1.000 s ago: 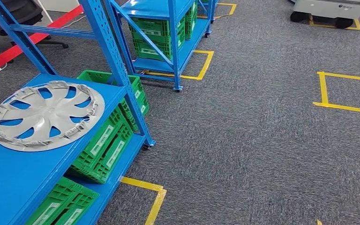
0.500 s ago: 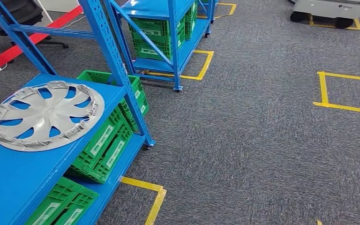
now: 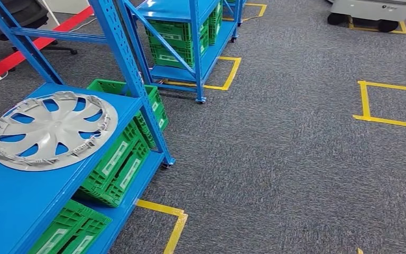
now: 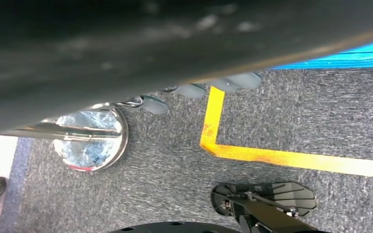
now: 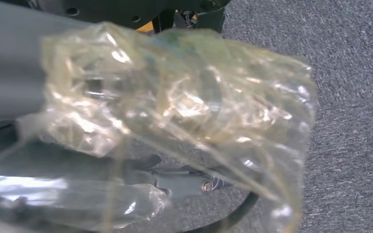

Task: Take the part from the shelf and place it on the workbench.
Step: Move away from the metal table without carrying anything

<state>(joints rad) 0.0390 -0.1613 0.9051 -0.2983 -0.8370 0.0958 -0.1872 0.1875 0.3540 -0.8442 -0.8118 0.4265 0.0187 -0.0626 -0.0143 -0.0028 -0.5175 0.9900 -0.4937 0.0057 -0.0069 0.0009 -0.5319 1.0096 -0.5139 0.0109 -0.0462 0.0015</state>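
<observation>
In the right wrist view my right hand (image 5: 14, 82) is wrapped in crumpled clear plastic; the plastic hides the fingers, and whether there is a part inside is unclear. My left hand (image 4: 194, 91) hangs over the carpet, a blurred dark mass with pale fingertips (image 4: 153, 104) apart and nothing in them. A silver hubcap (image 3: 53, 129) lies flat on the blue shelf (image 3: 16, 206) at the left of the head view.
Green crates (image 3: 119, 159) sit on the shelf's lower levels. A second blue rack (image 3: 190, 47) with more crates stands further back. Yellow tape squares (image 3: 386, 103) mark the grey carpet. A grey machine base (image 3: 375, 8) is at the far right. A chrome round base (image 4: 90, 141) stands near my left hand.
</observation>
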